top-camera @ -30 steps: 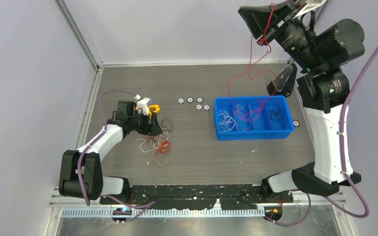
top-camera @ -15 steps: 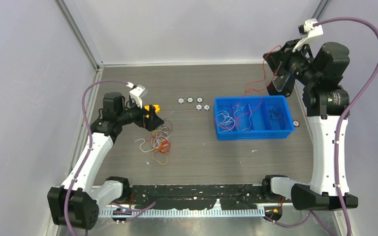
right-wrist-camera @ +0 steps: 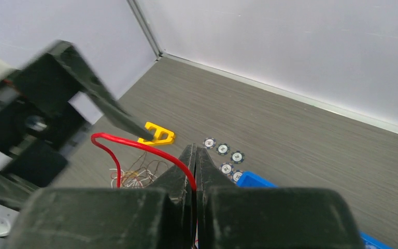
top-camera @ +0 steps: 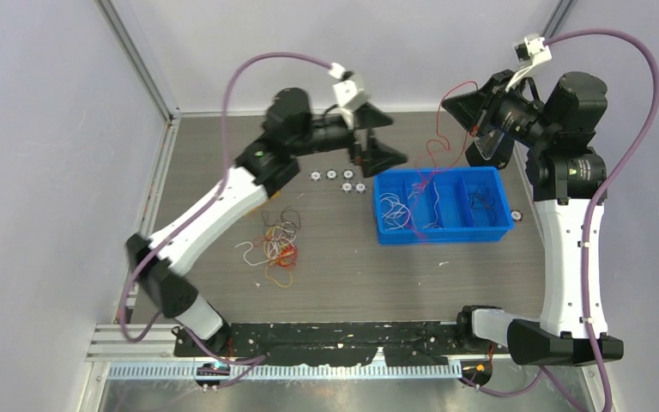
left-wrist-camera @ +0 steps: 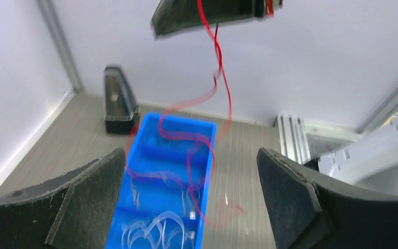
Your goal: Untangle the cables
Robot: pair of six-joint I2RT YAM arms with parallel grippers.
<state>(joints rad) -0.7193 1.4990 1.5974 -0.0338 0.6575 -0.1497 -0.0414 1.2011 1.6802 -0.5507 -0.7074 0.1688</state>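
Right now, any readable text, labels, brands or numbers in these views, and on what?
No readable text in any view.
Round discs: patterned tops, too small to read.
Blue bin: no label showing.
Red cable: no print visible.

Blue bin [top-camera: 444, 233], round discs [top-camera: 338, 176], yellow clip [right-wrist-camera: 156, 134]

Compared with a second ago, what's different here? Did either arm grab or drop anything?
The left tool rose from the cable pile and swung right toward the blue bin, its jaws opening wide, with nothing in them. The right tool came down from high up to the back right, still pinching the red cable, whose tail hangs into the bin. The pile, bin and small round discs stayed put.
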